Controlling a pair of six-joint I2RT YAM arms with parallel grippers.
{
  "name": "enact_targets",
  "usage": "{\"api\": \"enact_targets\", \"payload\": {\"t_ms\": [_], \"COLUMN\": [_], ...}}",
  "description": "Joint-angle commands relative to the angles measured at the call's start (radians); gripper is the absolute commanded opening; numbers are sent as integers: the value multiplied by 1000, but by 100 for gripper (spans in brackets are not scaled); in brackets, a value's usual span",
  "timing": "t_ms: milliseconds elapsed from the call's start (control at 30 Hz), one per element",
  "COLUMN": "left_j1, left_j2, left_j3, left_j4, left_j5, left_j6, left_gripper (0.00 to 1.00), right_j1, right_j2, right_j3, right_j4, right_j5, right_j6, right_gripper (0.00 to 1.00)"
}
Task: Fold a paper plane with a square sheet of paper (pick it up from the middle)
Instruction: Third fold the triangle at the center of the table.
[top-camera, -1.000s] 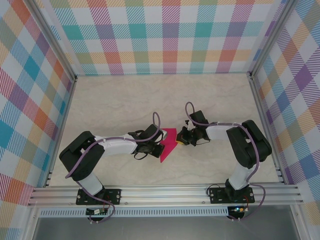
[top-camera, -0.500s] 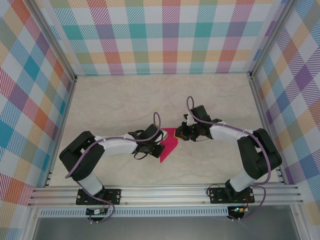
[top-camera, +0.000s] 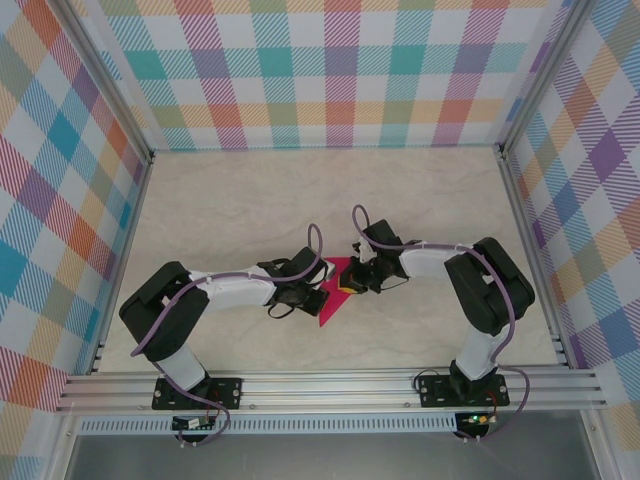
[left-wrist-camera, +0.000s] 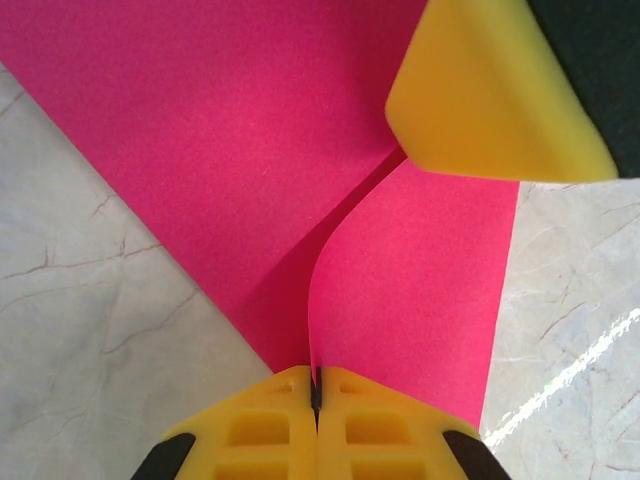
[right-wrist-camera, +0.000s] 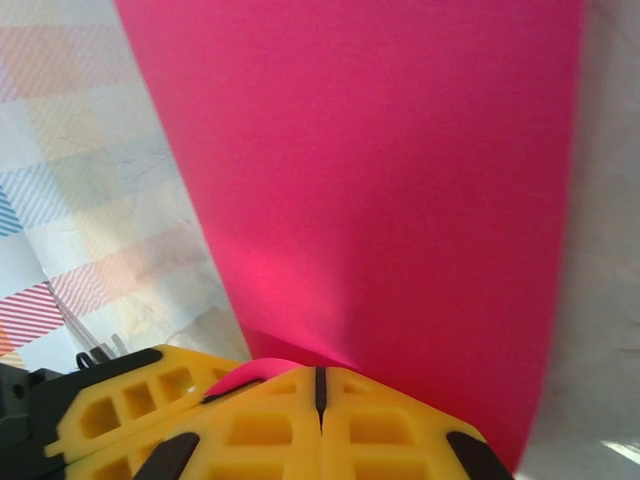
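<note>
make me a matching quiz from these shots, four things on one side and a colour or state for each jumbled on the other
Things:
1 paper
2 table
3 back wall
4 left tool

Matches:
a pale and marbled
b shut on an edge of the paper
c bright pink
d coloured checks

Pairs: 1-c, 2-a, 3-d, 4-b

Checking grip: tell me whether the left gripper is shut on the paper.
Yes, the left gripper is closed, pinching an edge of the paper.
</note>
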Motion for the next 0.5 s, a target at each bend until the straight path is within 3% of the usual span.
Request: {"api": "enact_targets", "payload": {"t_ms": [0, 67, 300, 467], "left_j1": [2, 2, 2, 2], "left_j2": [-14, -41, -279, -452], "left_j3": [3, 3, -38, -93], "left_j4": [-114, -119, -132, -131], "left_j5": [-4, -30, -86, -113], "left_j6": [-18, -41, -136, -247], "left_gripper": [11, 14, 48, 52], "right_j1": [2, 2, 2, 2], "right_j2": [13, 1, -40, -40], "right_j3": [-25, -41, -92, -98], "right_j4": [0, -2, 28, 57], "right_j5": [30, 50, 66, 52], "right_j6": [-19, -20, 7, 27], "right_gripper": [0, 0, 0, 0]}}
